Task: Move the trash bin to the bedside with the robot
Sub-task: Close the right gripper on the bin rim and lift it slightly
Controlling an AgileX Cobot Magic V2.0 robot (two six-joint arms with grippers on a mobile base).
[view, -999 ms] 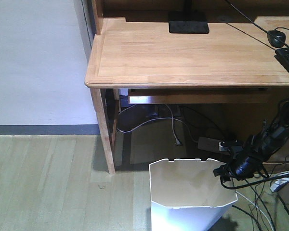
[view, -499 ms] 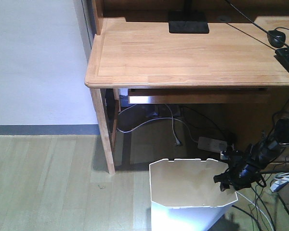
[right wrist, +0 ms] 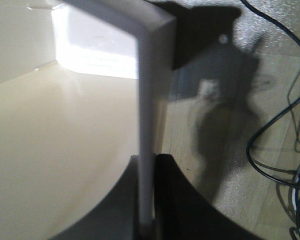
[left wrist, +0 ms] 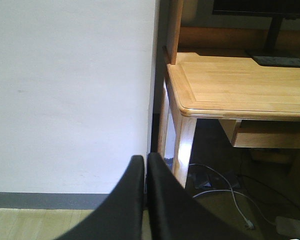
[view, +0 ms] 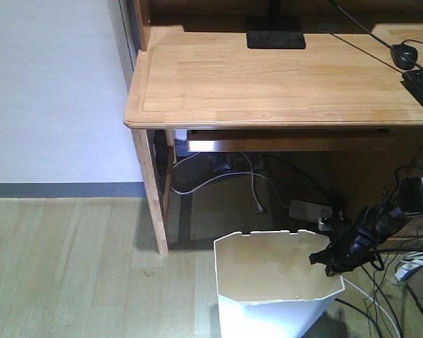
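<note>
The white trash bin stands on the wooden floor in front of the desk, its cream inside facing the front camera. My right gripper, at the end of the thin black arm, is shut on the bin's right rim. In the right wrist view the white rim wall runs straight down between the two black fingers of the right gripper. My left gripper is shut with nothing in it, held up facing the white wall and the desk corner. The bedside is out of view.
A light wooden desk stands behind the bin, its leg to the bin's left. A power strip and loose cables lie under the desk and to the right. A white wall and bare floor are at left.
My right gripper has come down onto the bin's right rim and closed on it. The bin has shifted slightly to the left.
</note>
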